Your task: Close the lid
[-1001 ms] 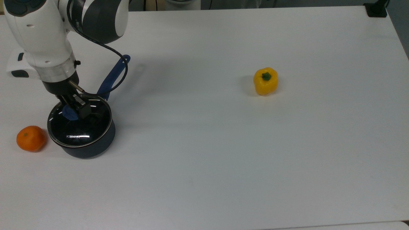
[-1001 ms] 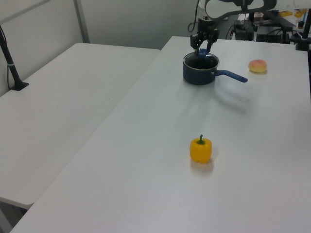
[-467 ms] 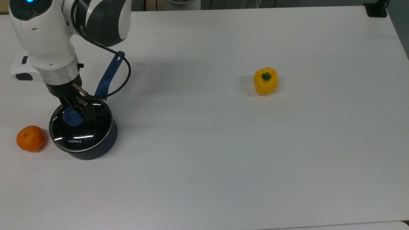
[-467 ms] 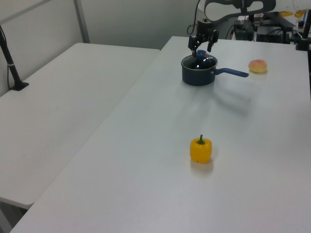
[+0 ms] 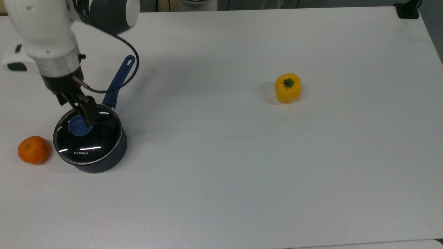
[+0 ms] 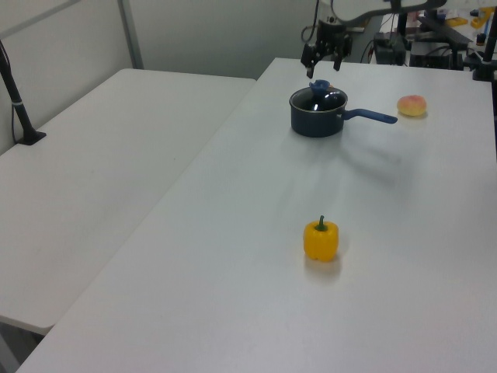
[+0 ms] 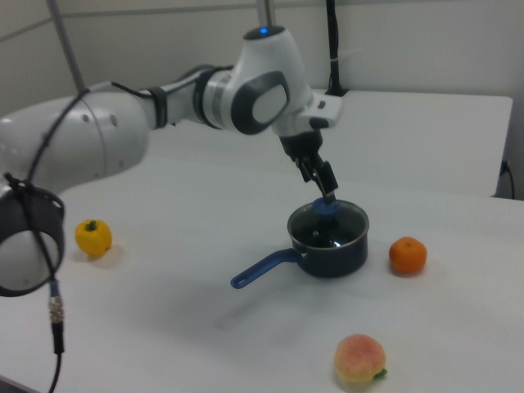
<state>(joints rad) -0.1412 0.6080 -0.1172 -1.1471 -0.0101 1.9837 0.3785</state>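
Since half a second ago the gripper [image 6: 323, 56] has risen clear of the knob [image 5: 79, 126], fingers apart and empty. The lid [image 5: 87, 134] lies flat on the blue saucepan [image 7: 329, 240], knob up; round, without a long axis.

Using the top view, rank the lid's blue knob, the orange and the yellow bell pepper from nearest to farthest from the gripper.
1. The blue knob, directly under the gripper, at the centre of the lid.
2. The orange, on the table toward the top view's lower left, beside the saucepan.
3. The yellow bell pepper, far off toward the top view's right.
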